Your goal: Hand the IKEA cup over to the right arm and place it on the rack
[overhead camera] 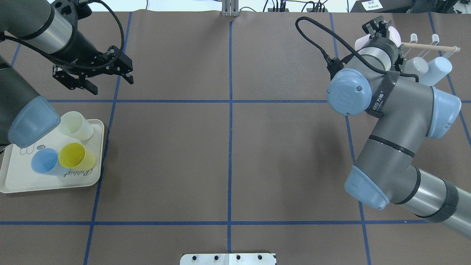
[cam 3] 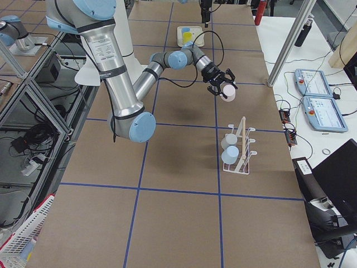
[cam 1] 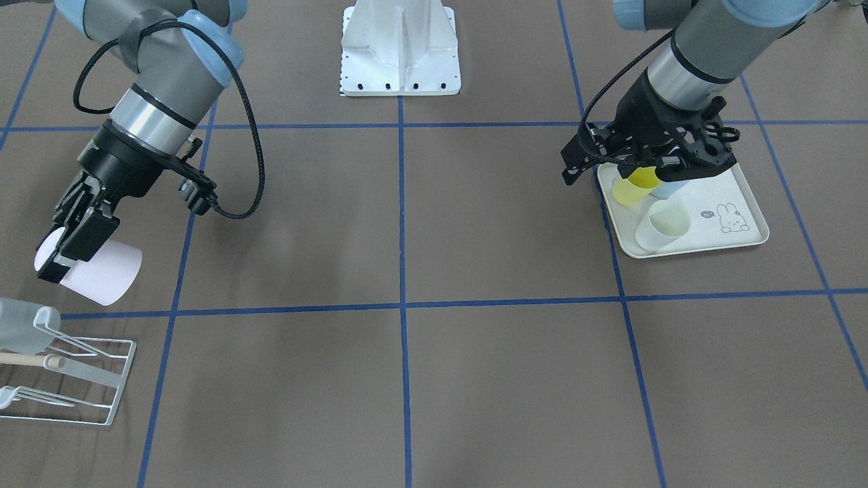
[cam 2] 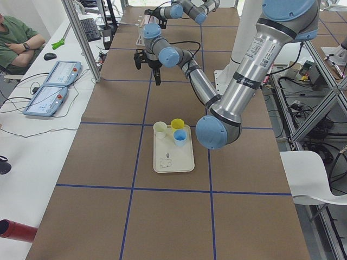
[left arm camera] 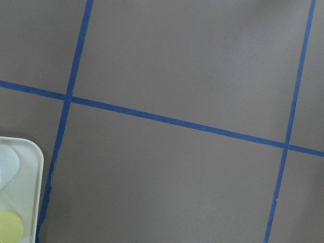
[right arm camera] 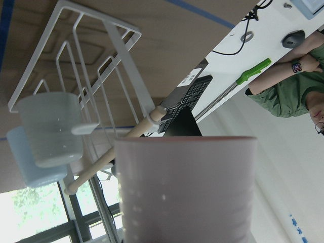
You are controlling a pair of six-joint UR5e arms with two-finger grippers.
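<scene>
1. Table (cam 1: pixel 508 224): brown cover with a blue tape grid.
2. Right arm (cam 1: pixel 163 81): reaches out to the rack end of the table. The right gripper (cam 1: pixel 71 251) is clamped on the pink cup near one end.
3. Left arm (cam 1: pixel 705 47): the left gripper (overhead camera: pixel 96 75) hangs in the air by the tray. Its jaws look spread, with nothing between them.
4. Tray (overhead camera: pixel 14 184): cream with a rabbit print. It carries a cream cup (overhead camera: pixel 75 125), a yellow cup (overhead camera: pixel 75 156) and a blue cup (overhead camera: pixel 46 161), all upright. Yellow and blue touch.
5. Rack (cam 1: pixel 74 379): white wire with a wooden dowel. A grey cup (cam 3: pixel 228 139) and a pale blue cup (cam 3: pixel 230 156) hang on it side by side.
6. Pink cup (cam 1: pixel 102 271): held tilted in the air, near the rack and not touching it.
</scene>
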